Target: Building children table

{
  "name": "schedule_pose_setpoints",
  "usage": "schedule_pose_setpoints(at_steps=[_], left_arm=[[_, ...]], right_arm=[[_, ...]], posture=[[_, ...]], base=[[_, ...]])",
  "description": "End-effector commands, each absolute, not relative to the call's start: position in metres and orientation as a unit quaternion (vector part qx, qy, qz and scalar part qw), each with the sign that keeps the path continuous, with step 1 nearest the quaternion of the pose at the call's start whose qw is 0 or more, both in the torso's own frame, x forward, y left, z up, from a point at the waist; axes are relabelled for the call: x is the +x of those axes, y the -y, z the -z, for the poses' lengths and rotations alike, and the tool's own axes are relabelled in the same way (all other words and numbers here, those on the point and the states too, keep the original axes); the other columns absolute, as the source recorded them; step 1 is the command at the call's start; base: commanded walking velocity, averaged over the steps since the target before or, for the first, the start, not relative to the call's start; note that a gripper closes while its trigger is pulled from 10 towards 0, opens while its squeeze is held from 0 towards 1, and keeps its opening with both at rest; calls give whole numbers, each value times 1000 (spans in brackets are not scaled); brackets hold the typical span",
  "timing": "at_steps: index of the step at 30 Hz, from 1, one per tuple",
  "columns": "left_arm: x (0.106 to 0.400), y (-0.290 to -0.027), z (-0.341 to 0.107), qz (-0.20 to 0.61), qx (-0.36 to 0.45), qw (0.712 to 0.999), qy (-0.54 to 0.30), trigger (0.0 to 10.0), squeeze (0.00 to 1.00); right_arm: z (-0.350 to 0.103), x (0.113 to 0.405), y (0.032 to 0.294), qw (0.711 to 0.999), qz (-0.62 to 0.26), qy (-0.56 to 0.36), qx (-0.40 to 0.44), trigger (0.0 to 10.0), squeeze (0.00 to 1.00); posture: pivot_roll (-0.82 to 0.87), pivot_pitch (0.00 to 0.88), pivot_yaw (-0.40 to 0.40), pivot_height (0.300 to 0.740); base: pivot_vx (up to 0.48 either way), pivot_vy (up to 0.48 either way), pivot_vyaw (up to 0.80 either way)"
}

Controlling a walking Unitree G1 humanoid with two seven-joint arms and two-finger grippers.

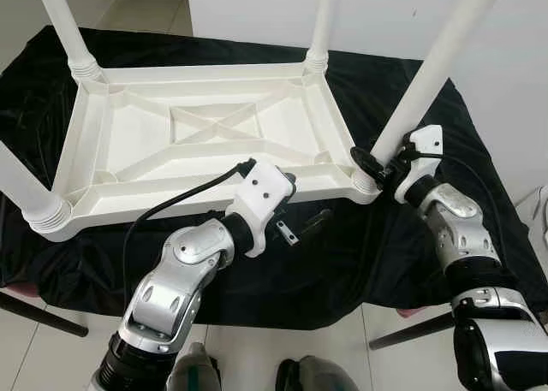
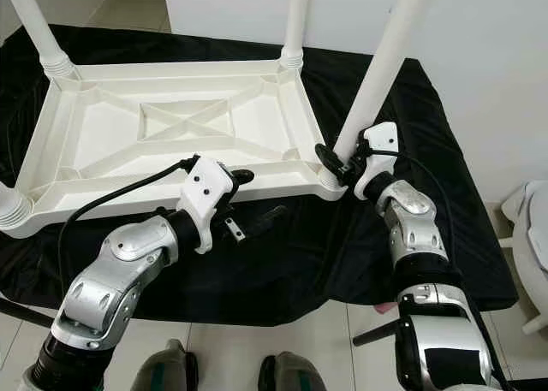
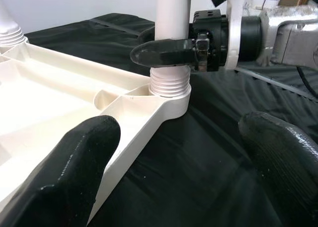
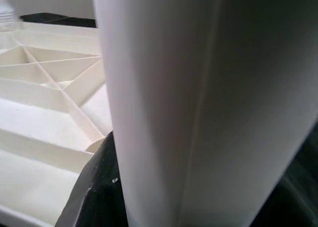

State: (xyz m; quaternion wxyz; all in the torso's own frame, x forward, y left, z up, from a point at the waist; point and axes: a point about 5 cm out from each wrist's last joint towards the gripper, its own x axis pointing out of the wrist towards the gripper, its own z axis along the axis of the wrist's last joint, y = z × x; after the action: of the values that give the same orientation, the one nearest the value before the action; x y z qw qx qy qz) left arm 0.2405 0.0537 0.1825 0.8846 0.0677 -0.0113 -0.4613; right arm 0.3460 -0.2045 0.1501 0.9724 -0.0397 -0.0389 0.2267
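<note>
Right gripper on fourth leg at its socket; risk is a crooked or half-seated thread.

Tabletop (image 1: 205, 143) lies upside down on black cloth (image 1: 342, 254), four legs standing up from its corners. Right gripper (image 1: 383, 162) is clamped round the near-right leg (image 1: 428, 83) just above its threaded collar (image 3: 170, 81). Left gripper (image 1: 300, 228) hovers spread wide and empty over the cloth beside the near rim. Judgement: the leg leans outward, so turning it could cross-thread it, and the unheld tabletop could slide on the cloth.
</note>
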Motion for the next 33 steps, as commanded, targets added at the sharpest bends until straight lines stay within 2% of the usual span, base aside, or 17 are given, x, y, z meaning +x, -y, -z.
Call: schedule_pose_setpoints(at_steps=[1, 12, 18, 20, 22, 26, 33], left_arm=[[238, -52, -183, 466, 68, 882, 11, 10000, 0], [235, -51, -181, 469, 67, 881, 9, 10000, 0], [235, -50, -181, 471, 67, 879, 8, 10000, 0], [235, -50, -181, 471, 67, 879, 8, 10000, 0], [235, -50, -180, 472, 67, 879, 8, 10000, 0], [235, -49, -180, 473, 67, 879, 8, 10000, 0], [234, -49, -180, 472, 66, 879, 8, 10000, 0]], right_arm=[[-140, 344, 206, 979, -200, 20, -31, 10000, 0], [-138, 337, 188, 996, -79, 33, 4, 10000, 0], [-137, 324, 169, 999, 47, 16, 22, 10000, 0], [-137, 324, 169, 999, 47, 16, 22, 10000, 0], [-139, 316, 164, 994, 106, 12, 38, 10000, 0], [-140, 308, 157, 989, 139, 9, 48, 10000, 0], [-139, 302, 149, 991, 127, -11, 41, 10000, 0]], posture=[[16, 27, -49, 740], [19, 18, -54, 740], [17, 7, -56, 740], [17, 7, -56, 740], [16, 5, -57, 740], [20, 1, -64, 740], [17, 0, -66, 740]], base=[[0, 0, 0], [0, 0, 0], [0, 0, 0], [0, 0, 0], [0, 0, 0], [0, 0, 0], [0, 0, 0]])
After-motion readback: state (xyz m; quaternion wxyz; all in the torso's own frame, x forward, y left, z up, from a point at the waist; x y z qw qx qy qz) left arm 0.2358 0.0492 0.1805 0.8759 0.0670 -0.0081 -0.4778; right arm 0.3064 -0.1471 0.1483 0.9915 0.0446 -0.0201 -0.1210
